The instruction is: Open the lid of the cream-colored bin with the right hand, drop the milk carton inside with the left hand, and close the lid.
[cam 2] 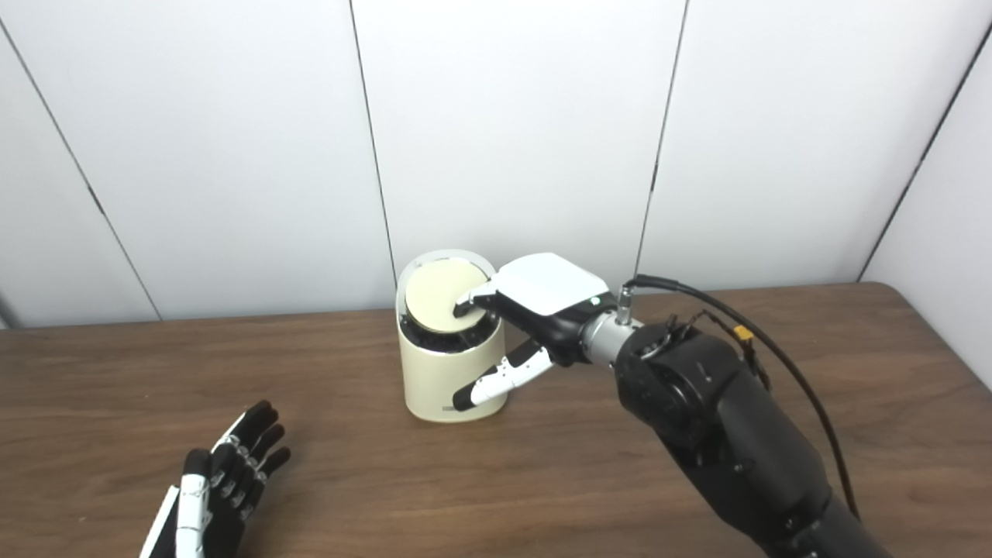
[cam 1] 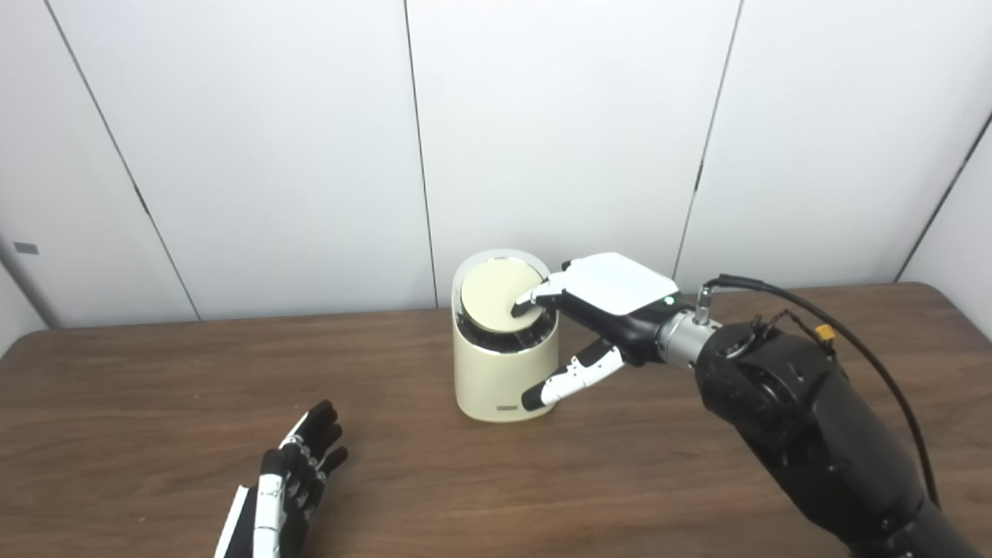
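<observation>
The cream-colored bin [cam 1: 500,376] stands on the table's middle, toward the back. Its round lid [cam 1: 496,293] is tilted up, showing a dark gap beneath its front edge. My right hand [cam 1: 604,306] reaches in from the right; its fingertips [cam 1: 525,304] rest against the lid's right side, and the thumb hangs apart beside the bin's wall. It grips nothing. My left hand [cam 1: 298,473] lies low at the front left, fingers spread and empty. No milk carton shows in either view.
The brown wooden table [cam 1: 155,387] runs across the whole view, with its rounded right corner [cam 1: 949,298] at the back right. White wall panels [cam 1: 542,116] stand right behind the bin. A black cable [cam 1: 852,341] loops over my right forearm.
</observation>
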`<action>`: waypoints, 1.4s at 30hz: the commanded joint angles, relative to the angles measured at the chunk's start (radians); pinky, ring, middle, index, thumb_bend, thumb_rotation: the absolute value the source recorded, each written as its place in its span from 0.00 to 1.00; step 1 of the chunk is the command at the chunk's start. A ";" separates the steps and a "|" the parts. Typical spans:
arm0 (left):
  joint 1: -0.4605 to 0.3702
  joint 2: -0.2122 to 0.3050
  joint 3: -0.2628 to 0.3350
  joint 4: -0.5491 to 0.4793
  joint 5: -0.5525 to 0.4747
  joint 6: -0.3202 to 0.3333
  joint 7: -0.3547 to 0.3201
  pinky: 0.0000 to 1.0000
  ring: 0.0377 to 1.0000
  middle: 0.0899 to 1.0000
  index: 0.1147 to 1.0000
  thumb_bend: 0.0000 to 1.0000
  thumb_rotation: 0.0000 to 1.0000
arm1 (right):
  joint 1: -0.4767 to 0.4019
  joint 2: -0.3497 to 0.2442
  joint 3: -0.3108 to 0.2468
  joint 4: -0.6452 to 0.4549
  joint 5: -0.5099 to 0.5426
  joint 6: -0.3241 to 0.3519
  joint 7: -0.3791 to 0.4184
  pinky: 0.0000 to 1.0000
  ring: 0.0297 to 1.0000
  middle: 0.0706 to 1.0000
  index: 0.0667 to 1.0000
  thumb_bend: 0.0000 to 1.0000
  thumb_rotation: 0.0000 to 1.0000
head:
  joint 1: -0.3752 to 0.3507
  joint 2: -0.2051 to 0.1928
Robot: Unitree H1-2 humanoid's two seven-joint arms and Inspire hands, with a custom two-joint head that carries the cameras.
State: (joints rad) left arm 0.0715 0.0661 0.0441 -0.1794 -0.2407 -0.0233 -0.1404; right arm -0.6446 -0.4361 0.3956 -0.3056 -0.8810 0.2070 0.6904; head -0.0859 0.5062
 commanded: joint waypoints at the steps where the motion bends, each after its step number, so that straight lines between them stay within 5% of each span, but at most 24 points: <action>1: -0.009 0.003 -0.002 -0.040 0.002 -0.017 -0.003 0.89 0.93 0.93 0.93 0.69 0.96 | -0.011 0.004 0.013 0.007 -0.005 -0.045 -0.017 0.93 0.88 0.80 0.78 0.80 0.78 | -0.001 0.002; 42: -0.007 -0.005 -0.001 -0.075 0.003 0.015 0.011 0.86 0.90 0.91 0.91 0.70 0.92 | 0.134 0.047 0.125 0.118 -0.125 -0.076 0.006 0.93 0.89 0.84 0.80 0.80 0.79 | 0.000 0.028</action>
State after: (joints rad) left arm 0.0799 0.0611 0.0423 -0.2146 -0.2387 0.0084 -0.1326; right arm -0.5730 -0.3862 0.4548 -0.2621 -1.0197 0.1578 0.5959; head -0.0844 0.5323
